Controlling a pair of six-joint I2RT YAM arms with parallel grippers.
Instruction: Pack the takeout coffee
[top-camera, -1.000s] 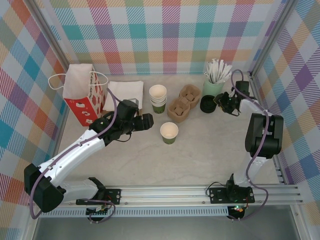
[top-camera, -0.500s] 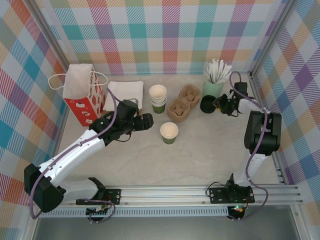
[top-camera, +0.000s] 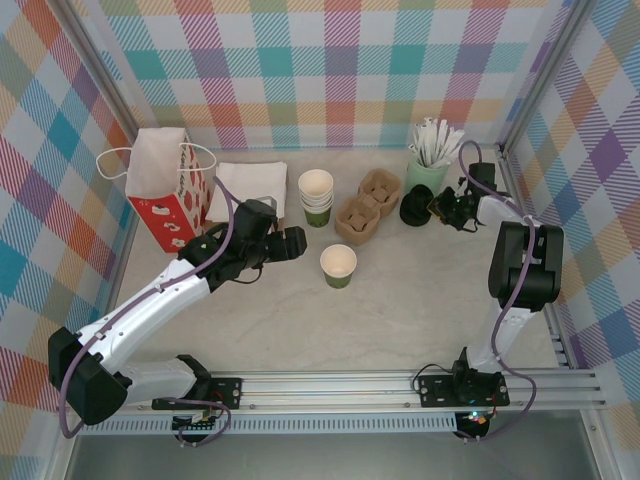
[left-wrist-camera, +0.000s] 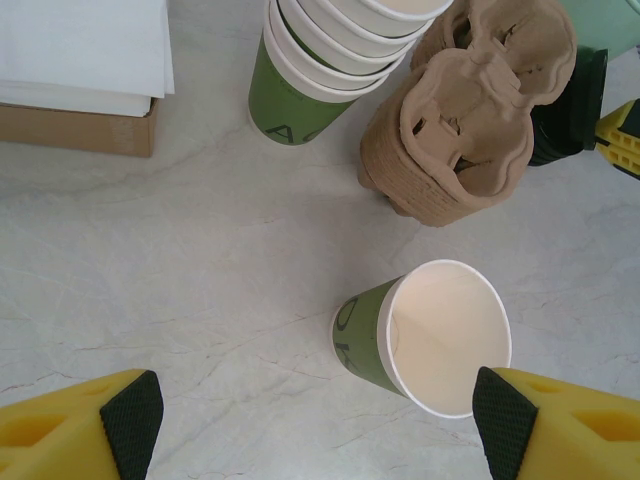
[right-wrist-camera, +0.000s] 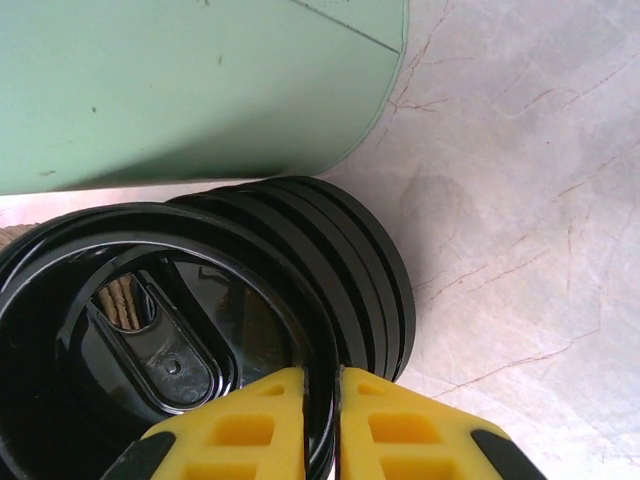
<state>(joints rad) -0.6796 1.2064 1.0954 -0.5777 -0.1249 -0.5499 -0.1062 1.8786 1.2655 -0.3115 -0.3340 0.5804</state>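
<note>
Paper bag (top-camera: 165, 200) beside napkins (top-camera: 250, 185), stacked cups (top-camera: 317, 200), carriers (top-camera: 365, 208).

This is a robot test cell in a laboratory: pastel checkered cloth walls (top-camera: 340, 70) on silver aluminium posts (top-camera: 92, 100), and a pale marble-patterned bench (top-camera: 400, 320) with a metal mounting rail (top-camera: 340, 385).

Top camera overlooks the whole table (top-camera: 400, 320); both wrist cameras sit close, sharing the black lids (right-wrist-camera: 350, 250).

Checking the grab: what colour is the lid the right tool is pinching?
Glossy black lid, clearest in the right wrist view.
</note>
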